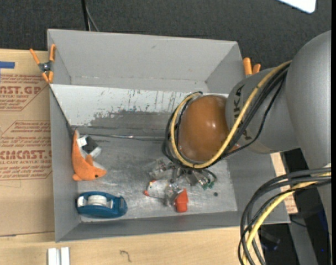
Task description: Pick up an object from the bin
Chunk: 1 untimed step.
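1. Left wall of the bin (140, 54): an orange fish-shaped toy (84, 162) lies on the floor. A blue tape dispenser (100, 205) sits in the near-left corner.
2. Near edge, middle: a small heap (159, 187) of pale bits, with a red piece (181, 203) at its near side.
3. The claw (177, 176) appears to sit low on that heap. Whether it is apart or together cannot be told.
4. Judged step: positioning for the grasp; nothing seen held. Next move calls for closing on one single piece, then a straight lift.

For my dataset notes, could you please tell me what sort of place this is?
Probably a robotics lab's bin-picking station: a grey metal bin holding an orange toy and a blue tape dispenser, with the arm's gripper inside it.
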Available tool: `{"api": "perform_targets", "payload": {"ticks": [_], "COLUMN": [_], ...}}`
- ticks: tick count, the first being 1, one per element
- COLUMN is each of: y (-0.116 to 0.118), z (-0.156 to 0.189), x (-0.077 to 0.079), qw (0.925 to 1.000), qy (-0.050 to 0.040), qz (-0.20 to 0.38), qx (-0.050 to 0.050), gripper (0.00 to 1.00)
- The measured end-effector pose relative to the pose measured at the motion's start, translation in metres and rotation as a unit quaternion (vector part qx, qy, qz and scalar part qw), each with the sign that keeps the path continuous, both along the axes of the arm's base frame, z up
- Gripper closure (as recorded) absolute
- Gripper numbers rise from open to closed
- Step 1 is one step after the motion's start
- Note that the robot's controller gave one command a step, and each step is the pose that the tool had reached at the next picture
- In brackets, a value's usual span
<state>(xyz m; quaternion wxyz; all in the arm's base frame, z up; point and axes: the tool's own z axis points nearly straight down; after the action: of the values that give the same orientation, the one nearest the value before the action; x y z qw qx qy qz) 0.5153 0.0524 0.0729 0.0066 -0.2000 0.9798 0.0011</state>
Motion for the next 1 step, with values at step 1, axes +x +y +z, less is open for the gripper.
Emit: {"api": "perform_targets", "payload": {"ticks": [1], "y": [0.0000], "z": [0.0000], "x": [0.0000], "qw": [1.0000], "qy": [0.0001], "qz": [0.000], "qx": [0.000], "gripper": [1.00]}}
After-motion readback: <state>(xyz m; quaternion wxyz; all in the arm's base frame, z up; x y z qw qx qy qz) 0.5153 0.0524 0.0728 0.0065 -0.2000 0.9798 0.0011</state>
